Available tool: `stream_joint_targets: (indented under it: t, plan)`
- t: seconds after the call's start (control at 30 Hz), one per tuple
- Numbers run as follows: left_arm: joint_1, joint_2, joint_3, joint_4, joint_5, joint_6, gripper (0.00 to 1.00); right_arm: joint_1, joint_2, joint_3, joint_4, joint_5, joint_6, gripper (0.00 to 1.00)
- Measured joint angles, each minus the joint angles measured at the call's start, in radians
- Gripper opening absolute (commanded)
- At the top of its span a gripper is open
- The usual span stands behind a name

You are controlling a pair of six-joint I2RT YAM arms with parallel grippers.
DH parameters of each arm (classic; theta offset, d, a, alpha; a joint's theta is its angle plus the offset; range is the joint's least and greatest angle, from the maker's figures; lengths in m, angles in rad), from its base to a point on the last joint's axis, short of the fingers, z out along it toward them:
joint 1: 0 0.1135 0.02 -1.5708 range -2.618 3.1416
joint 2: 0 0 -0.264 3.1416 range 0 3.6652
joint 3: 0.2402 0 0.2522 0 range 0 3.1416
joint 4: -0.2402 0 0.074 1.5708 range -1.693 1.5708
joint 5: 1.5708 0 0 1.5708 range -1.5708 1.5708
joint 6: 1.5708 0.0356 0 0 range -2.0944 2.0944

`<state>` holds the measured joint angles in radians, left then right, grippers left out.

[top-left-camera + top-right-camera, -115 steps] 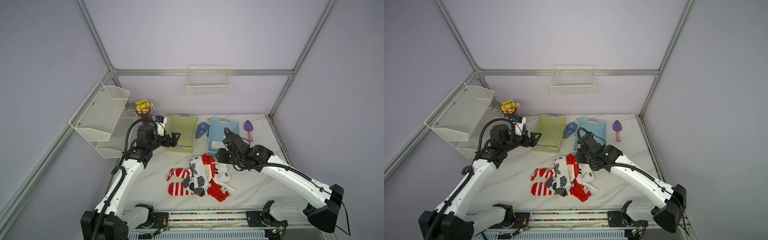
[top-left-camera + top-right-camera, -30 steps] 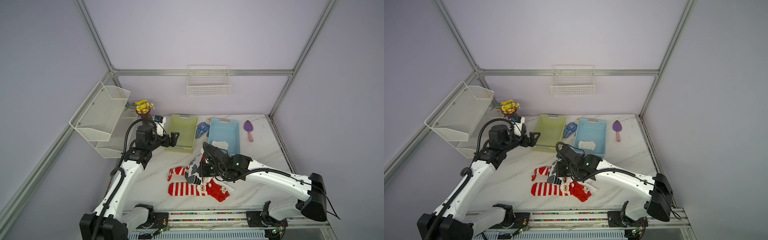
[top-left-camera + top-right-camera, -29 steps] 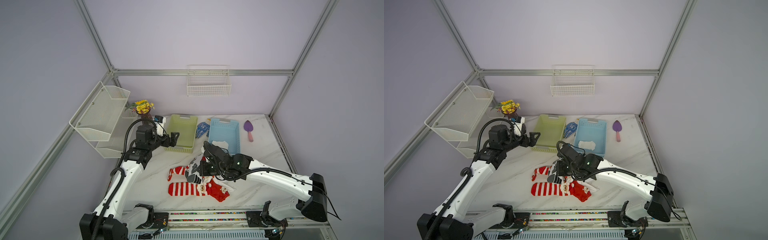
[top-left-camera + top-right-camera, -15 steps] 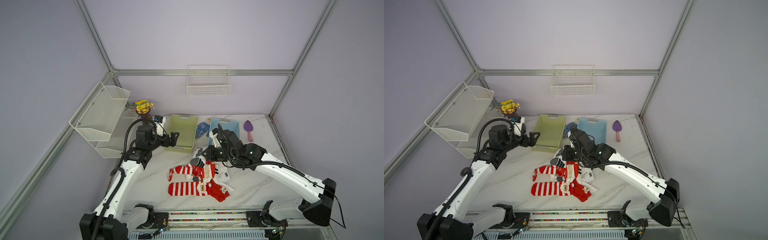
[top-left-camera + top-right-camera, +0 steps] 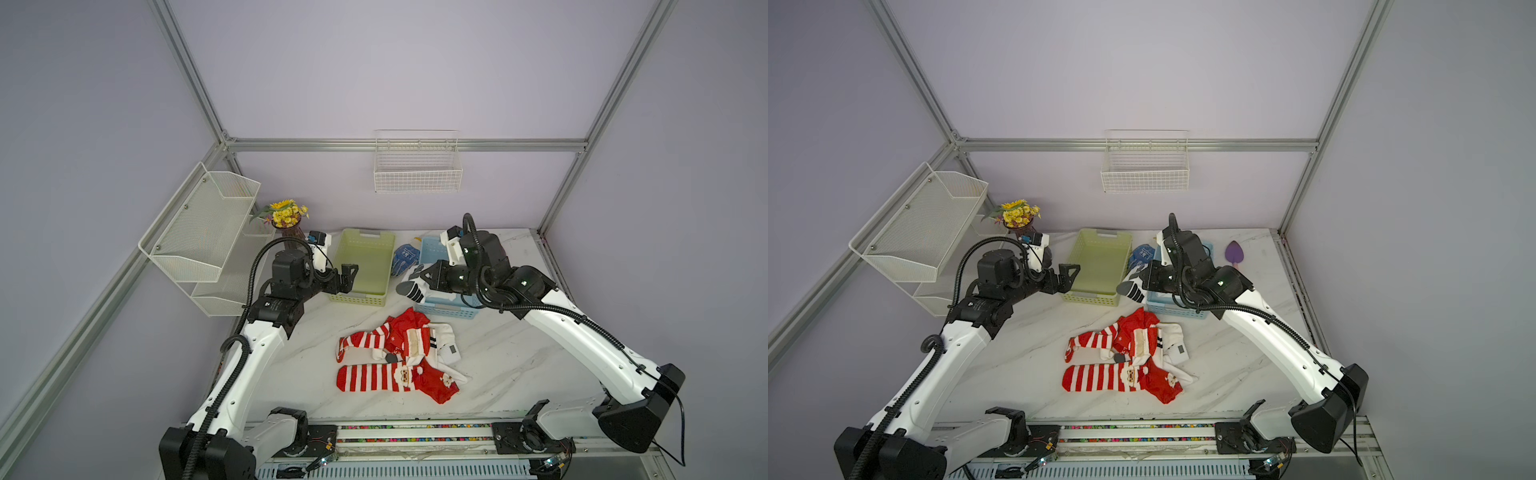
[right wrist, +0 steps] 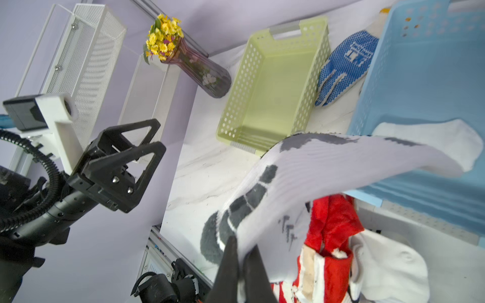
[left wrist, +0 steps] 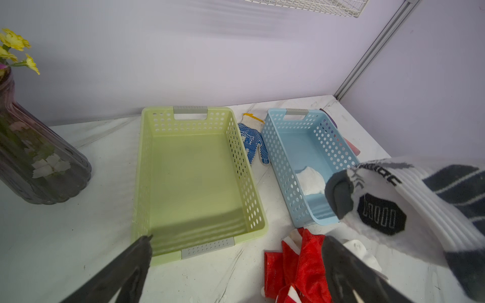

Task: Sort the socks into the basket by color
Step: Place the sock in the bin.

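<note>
The right claw (image 6: 242, 258) is clenched on a white sock with grey marks (image 5: 411, 289). The sock hangs in the air at the near left corner of the blue basket (image 7: 278, 147), its toe drooping towards the gap between the two baskets. One white sock (image 7: 309, 179) already lies inside that blue basket. The left claw (image 5: 348, 277) is spread wide with nothing in it, hovering just off the near left corner of the green basket (image 7: 145, 168)

A blue dotted glove (image 7: 252, 139) lies in the narrow lane between the baskets, close by the hanging sock. The rest of the socks (image 5: 399, 357), red striped ones tangled with white, sit heaped on the desk (image 5: 519, 365) in front of the baskets, apart from both claws. A vase of yellow flowers (image 5: 286, 216) stands at the back left behind the left arm, with a wire rack (image 5: 199, 232) on the wall beside it

Bare desk lies open on either side of the heap. The left wrist view shows the sock inside the blue basket, which the right arm largely covers in both top views. A purple scoop (image 5: 1235, 251) right of the blue basket shows in a top view only where the arm leaves it uncovered
</note>
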<state>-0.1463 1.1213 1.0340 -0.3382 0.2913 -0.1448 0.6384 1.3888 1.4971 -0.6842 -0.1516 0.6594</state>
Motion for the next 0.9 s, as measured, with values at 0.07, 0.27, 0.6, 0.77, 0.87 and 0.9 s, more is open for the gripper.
stream_joint_targets:
  t: [0.07, 0.27, 0.6, 0.77, 0.87, 0.9]
  plan:
    - [0.0, 0.0, 0.0, 0.0, 0.0, 0.0, 1.0, -0.042, 0.023, 0.019, -0.001, -0.006, -0.021, 0.07]
    - [0.0, 0.0, 0.0, 0.0, 0.0, 0.002, 1.0, -0.157, 0.097, 0.061, -0.008, -0.034, -0.077, 0.06]
    - [0.0, 0.0, 0.0, 0.0, 0.0, 0.007, 1.0, -0.3, 0.208, 0.116, 0.008, -0.09, -0.135, 0.06]
    - [0.0, 0.0, 0.0, 0.0, 0.0, 0.007, 1.0, -0.332, 0.278, 0.122, 0.035, -0.114, -0.148, 0.05]
    - [0.0, 0.0, 0.0, 0.0, 0.0, 0.007, 1.0, -0.341, 0.325, 0.123, 0.056, -0.131, -0.149, 0.05]
    - [0.0, 0.0, 0.0, 0.0, 0.0, 0.007, 1.0, -0.343, 0.338, 0.125, 0.063, -0.134, -0.149, 0.05]
